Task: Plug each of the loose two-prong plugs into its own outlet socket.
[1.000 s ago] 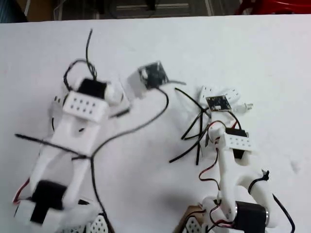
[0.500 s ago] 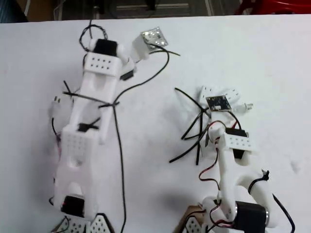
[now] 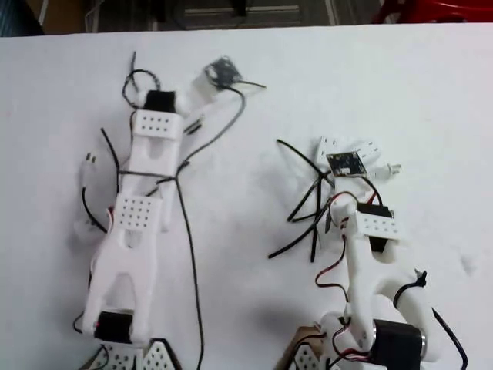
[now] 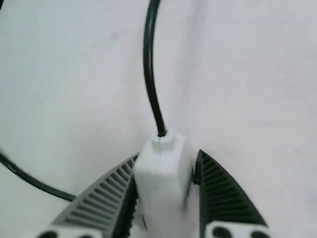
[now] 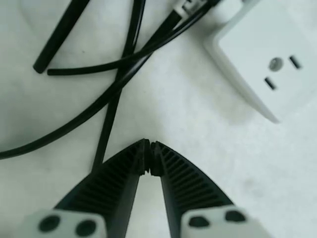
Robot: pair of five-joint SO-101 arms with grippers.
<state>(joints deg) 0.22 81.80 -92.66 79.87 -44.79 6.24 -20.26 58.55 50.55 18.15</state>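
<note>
the white outlet (image 5: 267, 59) lies face up on the surface (image 5: 198, 114), with its two slots and round hole in plain sight. the right gripper (image 5: 148, 151) is near the outlet and just short of it. it's closed all the way, tips pressed against each other with nothing between them. a tangle of black cords (image 5: 119, 74) lies right beside the outlet. they cross each other on the surface just past the gripper tips, and a couple of them run up to the outlet's edge.

the left gripper (image 4: 166, 161) is clamped on a white plug (image 4: 161, 173), with a ribbed finger (image 4: 106, 198) on each side of its body. the plug's black cord (image 4: 148, 74) comes out of the end that pokes past the fingertips and curves away over the surface. can't make out the prongs from that angle. in the high view the left arm (image 3: 142, 177) is stretched far out, so the held plug is well apart from the outlet.

there's also a loose plug (image 3: 91, 159) with two prongs showing. it's lying on the surface well apart from the outlet, on the other side of the left arm from it.
</note>
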